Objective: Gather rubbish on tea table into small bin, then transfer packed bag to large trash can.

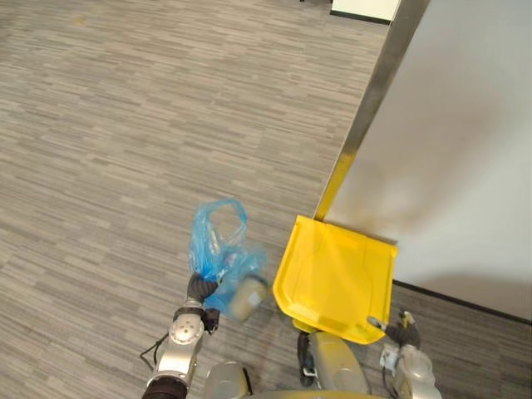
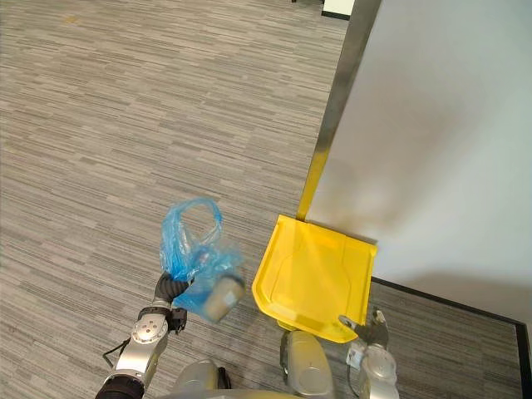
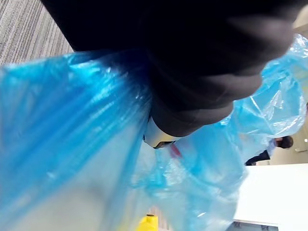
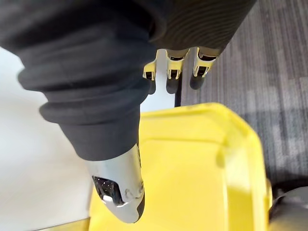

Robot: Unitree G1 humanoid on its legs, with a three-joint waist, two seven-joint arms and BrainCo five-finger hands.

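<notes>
Left hand [image 1: 199, 291] sat low in the head views, raised off the floor with the blue plastic bag [image 1: 218, 241] bunched over it. Its fingers were buried in the plastic, so the grip could not be read; in the left wrist view the film wrapped close against the dark cover. The bag was translucent and crinkled, with its loose top standing open in a loop on the far side of the hand. A pale cylindrical item [image 1: 247, 298] lay inside the bag's lower right part, too blurred to identify. Floor all round was grey carpet [image 1: 100, 125] with a fine pattern of short streaks, running to the far edge of the view. Just right of the bag, not touching it, was the yellow lid [image 1: 332, 278] of the large trash can, a smooth sheet with rounded corners and a raised rim. Its far edge lay at the foot of a metal edge strip [image 1: 374, 91], which ran up and away and turned yellow at its lower end. Right of the strip stood a plain white wall panel [image 1: 465, 141], with a dark skirting line [image 1: 465, 303] along its base and carpet in front of that. Right hand [image 4: 120, 187] was at the lid's near right corner, its fingers [image 4: 172, 65] bent and off to the right of the lid, only the thumb reaching over the yellow surface, holding nothing; contact with the lid could not be judged.
</notes>
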